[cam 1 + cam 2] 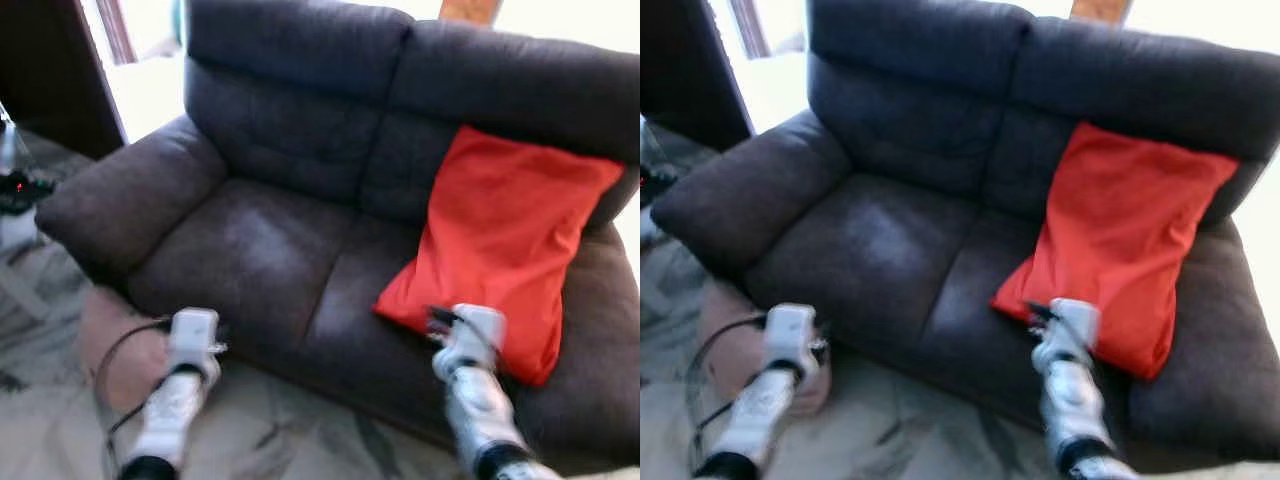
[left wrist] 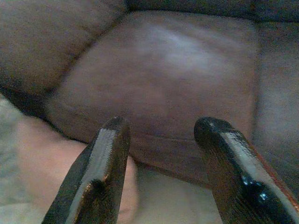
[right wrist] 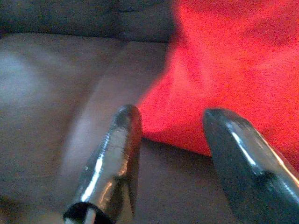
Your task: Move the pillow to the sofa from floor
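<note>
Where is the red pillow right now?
The red pillow is on the sofa, leaning against the backrest on the robot's right side, its lower edge on the seat just ahead of the open right gripper.

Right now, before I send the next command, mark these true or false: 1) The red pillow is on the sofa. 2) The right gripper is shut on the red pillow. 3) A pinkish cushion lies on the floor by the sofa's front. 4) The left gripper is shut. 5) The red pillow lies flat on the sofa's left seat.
1) True: the red pillow leans on the sofa backrest.
2) False: the right gripper is open, just short of the pillow.
3) True: the pinkish cushion sits on the floor near the left gripper.
4) False: it is open and empty.
5) False: it stands tilted on the right seat.
</note>
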